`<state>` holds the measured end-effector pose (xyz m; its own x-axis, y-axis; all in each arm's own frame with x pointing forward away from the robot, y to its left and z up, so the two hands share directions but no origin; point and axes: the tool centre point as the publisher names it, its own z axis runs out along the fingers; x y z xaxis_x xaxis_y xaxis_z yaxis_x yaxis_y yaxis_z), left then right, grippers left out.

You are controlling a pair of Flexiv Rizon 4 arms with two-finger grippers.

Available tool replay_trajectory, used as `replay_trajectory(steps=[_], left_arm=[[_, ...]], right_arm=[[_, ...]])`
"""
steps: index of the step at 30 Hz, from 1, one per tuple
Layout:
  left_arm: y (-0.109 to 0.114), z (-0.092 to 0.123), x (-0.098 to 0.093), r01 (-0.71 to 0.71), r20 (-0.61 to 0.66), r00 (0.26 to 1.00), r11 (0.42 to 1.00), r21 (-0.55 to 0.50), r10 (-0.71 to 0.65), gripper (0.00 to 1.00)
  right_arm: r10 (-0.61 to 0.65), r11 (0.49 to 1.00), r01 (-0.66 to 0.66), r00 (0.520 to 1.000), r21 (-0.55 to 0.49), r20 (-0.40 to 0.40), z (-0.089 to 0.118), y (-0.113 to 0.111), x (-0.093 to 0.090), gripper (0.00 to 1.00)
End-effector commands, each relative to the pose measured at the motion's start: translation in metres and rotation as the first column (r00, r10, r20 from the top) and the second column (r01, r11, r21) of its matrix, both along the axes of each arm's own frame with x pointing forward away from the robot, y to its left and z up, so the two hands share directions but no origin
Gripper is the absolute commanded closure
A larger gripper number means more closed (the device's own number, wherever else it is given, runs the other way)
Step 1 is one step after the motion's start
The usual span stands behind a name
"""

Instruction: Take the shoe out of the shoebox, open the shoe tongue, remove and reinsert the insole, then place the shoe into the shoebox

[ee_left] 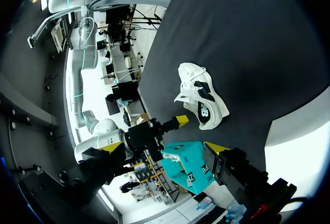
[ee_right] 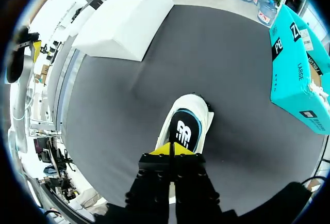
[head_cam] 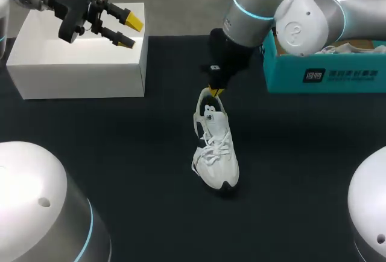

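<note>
The shoe [head_cam: 215,147] is out of the shoebox [head_cam: 319,75] and standing mid-desk, right hand [head_cam: 215,91] pinched on its heel, left hand [head_cam: 131,31] agape and empty (far-left corner); tongue, insole and reboxing judged outstanding.

Dark matte tabletop [head_cam: 151,226] w/ white box [head_cam: 78,63] far left (plain, blocky).

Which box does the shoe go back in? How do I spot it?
Look across the black table to its far right side, where the shoebox stands. It is teal with print on its side and open on top, while the only other box, at the far left, is plain white.
</note>
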<state>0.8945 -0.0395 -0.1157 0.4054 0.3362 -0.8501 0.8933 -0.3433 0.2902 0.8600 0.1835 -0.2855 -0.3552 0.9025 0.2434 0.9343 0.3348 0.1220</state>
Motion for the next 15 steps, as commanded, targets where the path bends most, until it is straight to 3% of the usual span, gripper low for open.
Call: replay_trajectory(steps=[1, 4, 10, 15], left_arm=[[0.000, 0.000, 0.000, 0.001, 0.001, 1.000, 1.000, 0.004, -0.001, 0.00], [0.000, 0.000, 0.000, 0.001, 0.001, 1.000, 1.000, 0.004, -0.001, 0.00], [0.000, 0.000, 0.000, 0.001, 0.001, 1.000, 1.000, 0.004, -0.001, 0.00], [0.000, 0.000, 0.000, 0.001, 0.001, 1.000, 1.000, 0.004, -0.001, 0.00]], right_arm=[[-0.007, 0.999, 0.008, 1.000, -0.039, 0.015, 0.001, 0.002, -0.001, 1.00], [-0.013, 0.997, 0.014, 1.000, -0.075, 0.015, -0.006, 0.003, 0.000, 1.00], [-0.060, 0.995, 0.068, 0.992, -0.073, 0.113, -0.036, 0.009, -0.004, 1.00], [-0.090, 0.994, 0.095, 0.992, -0.059, 0.090, -0.051, 0.012, -0.007, 1.00]])
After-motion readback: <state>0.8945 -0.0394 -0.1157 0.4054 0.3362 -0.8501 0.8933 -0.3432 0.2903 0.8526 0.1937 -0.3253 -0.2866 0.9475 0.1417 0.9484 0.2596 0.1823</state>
